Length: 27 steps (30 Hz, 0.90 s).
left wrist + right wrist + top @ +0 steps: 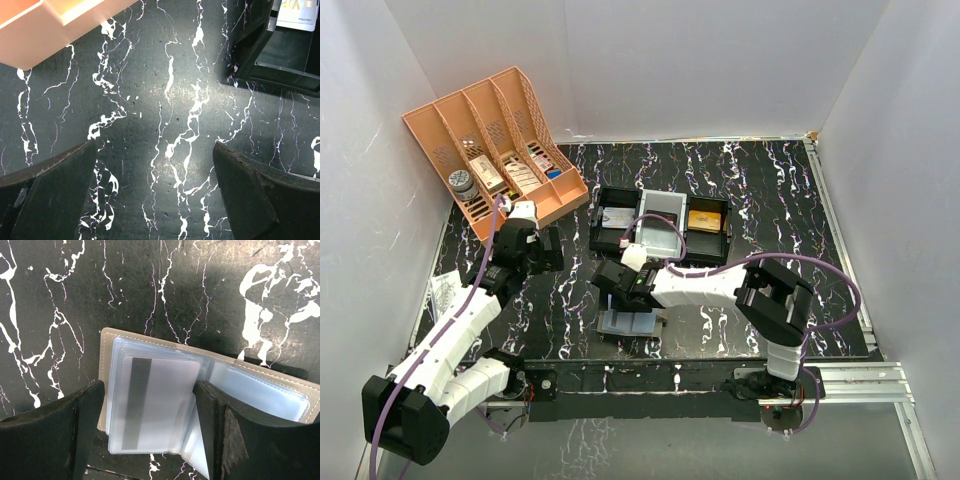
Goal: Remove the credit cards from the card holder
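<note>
The card holder [628,323] lies open on the black marbled table near the front edge. In the right wrist view its beige cover [104,365] shows, with clear blue-grey sleeves. A pale credit card [160,400] with a dark stripe sits inside the top left sleeve. My right gripper [620,285] [150,385] is open just above it. Its jaws straddle the left half, and the right finger [215,425] is at the fold among the sleeves. My left gripper [542,250] [155,147] is open and empty over bare table, left of the holder.
A black three-compartment tray [728,240] stands behind the holder, with a grey card [615,218] on the left and an orange card [704,218] on the right. Its corner [280,65] shows in the left wrist view. An orange lattice organiser [495,150] stands at the back left.
</note>
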### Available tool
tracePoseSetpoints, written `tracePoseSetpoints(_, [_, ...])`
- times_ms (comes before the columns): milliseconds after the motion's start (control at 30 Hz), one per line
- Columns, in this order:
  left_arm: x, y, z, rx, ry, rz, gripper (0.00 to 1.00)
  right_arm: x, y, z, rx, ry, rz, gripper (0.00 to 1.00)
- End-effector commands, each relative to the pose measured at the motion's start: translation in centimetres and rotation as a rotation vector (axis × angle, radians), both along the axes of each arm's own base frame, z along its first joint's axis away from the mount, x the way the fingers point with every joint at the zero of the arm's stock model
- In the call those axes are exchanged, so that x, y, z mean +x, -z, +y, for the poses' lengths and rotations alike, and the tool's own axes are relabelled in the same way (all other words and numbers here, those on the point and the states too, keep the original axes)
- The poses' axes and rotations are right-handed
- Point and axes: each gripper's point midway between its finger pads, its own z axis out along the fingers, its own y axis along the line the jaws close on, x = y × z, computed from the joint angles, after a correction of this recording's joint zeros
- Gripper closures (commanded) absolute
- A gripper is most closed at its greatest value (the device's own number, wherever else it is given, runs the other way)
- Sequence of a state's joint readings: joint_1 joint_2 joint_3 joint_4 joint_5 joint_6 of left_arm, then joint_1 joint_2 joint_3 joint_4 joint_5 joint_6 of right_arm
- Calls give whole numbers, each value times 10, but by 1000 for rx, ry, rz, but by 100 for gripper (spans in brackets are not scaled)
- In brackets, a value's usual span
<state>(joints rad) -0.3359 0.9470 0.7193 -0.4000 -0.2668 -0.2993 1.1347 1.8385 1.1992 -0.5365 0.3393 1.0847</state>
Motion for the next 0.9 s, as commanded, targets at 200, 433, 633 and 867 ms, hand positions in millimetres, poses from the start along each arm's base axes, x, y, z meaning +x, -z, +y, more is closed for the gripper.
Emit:
tracePoseSetpoints(200, [-2,3,0,4,10,21,1,-2,-13,3,67,-25,15,42])
tracePoseSetpoints(433, [-1,5,-2,-1,17,27,1,-4,-10,4,65,-46,30,47])
tracePoseSetpoints(633, [-7,3,-20,-80,77,56,1,-1,-38,19,313,-87,31,54])
tracePoseSetpoints(867, [-46,-5,-114,-606,325,200,5,-1,-38,12,454,-94,71,54])
